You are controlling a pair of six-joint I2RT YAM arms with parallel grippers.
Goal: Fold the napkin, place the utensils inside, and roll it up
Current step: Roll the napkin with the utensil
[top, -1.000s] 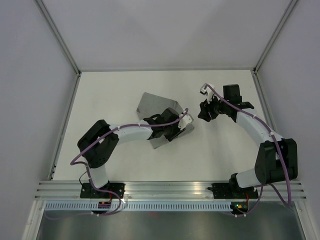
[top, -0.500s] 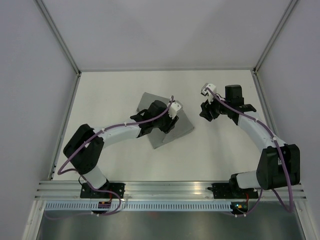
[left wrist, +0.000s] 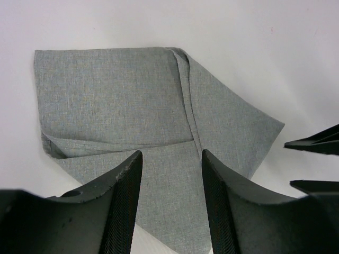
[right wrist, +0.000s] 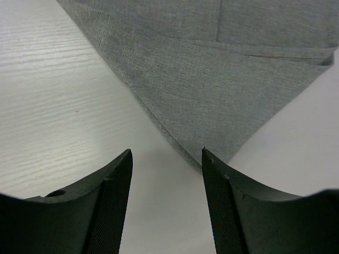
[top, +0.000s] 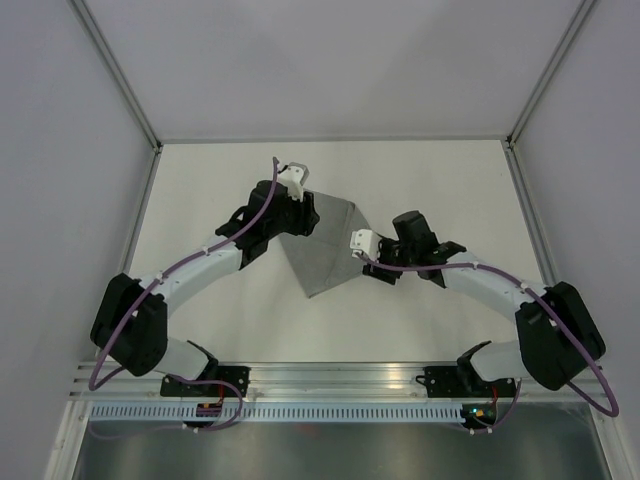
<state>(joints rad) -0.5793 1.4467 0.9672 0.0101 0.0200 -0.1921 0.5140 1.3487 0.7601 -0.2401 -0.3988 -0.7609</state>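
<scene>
The grey napkin [top: 325,250] lies folded on the white table, with fold seams and an overlapping flap showing in the left wrist view [left wrist: 132,106]. My left gripper [top: 300,222] is open and empty over the napkin's far left part, its jaws apart above the cloth [left wrist: 171,153]. My right gripper [top: 368,262] is open and empty at the napkin's right edge. In the right wrist view its jaws [right wrist: 166,151] hover over bare table just short of a napkin corner [right wrist: 212,79]. No utensils are in view.
The white table [top: 450,190] is walled in by grey panels at the back and sides. A metal rail [top: 340,375] runs along the near edge. The right gripper's fingertips [left wrist: 318,144] show at the right edge of the left wrist view.
My left gripper moved from the napkin's near right side to its far left part. My right arm swung down and left to the napkin's right edge. The napkin has kept its shape.
</scene>
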